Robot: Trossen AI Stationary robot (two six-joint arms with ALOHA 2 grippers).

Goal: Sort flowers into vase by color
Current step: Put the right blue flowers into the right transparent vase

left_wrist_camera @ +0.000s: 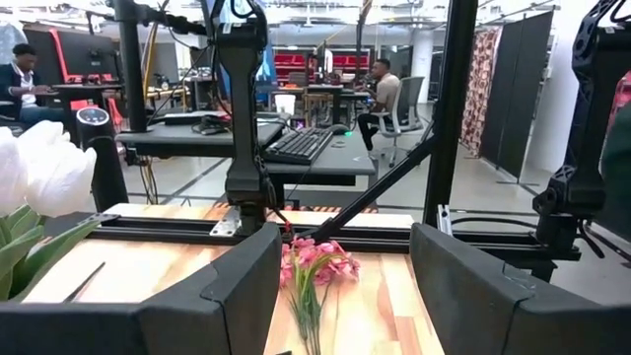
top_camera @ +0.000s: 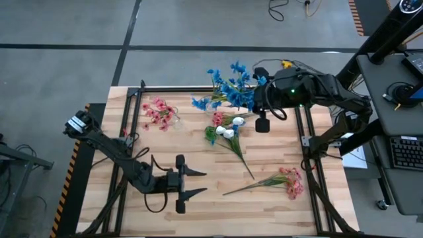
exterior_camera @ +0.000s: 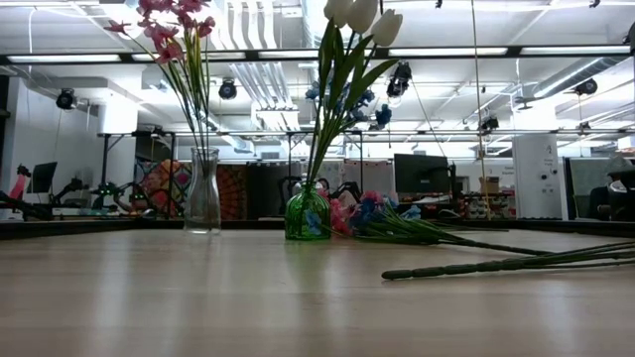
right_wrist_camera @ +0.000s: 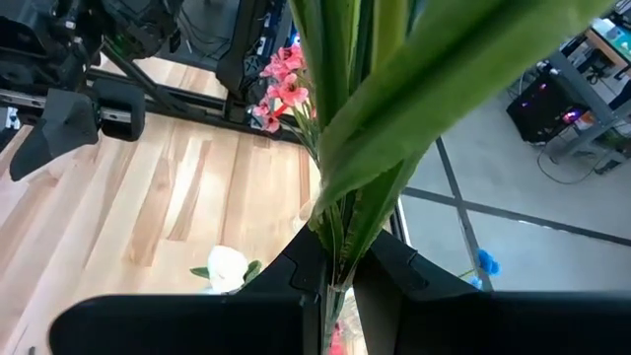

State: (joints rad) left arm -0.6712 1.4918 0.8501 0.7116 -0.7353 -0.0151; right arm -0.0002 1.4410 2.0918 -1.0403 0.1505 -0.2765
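Observation:
My right gripper [top_camera: 254, 99] hovers over the table's far right part, shut on a blue flower sprig [top_camera: 228, 86]. A clear vase [exterior_camera: 203, 193] at the far left holds pink flowers [top_camera: 158, 112]. A green vase [exterior_camera: 307, 216] near the middle holds white flowers [top_camera: 228, 132]. One pink sprig [top_camera: 284, 182] lies flat on the table at the near right. My left gripper [top_camera: 198, 183] is open, high over the near middle, pointing at that sprig [left_wrist_camera: 315, 266] and touching nothing. My right gripper pinches the blue sprig's green stems [right_wrist_camera: 340, 276] between its two fingers. It comes from the table's right side, slanting a little downward. The stems and leaves run on ahead of the fingers, and the blossoms [exterior_camera: 372, 99] hang in the air, clear of the table.
Another stem [top_camera: 241, 158] lies slanting between the green vase and the near right. Black frame rails [top_camera: 132, 132] run along the table's left, far and right sides. Bare wood [top_camera: 264, 211] lies ahead of the left gripper. People sit at desks [left_wrist_camera: 385, 94] beyond the table.

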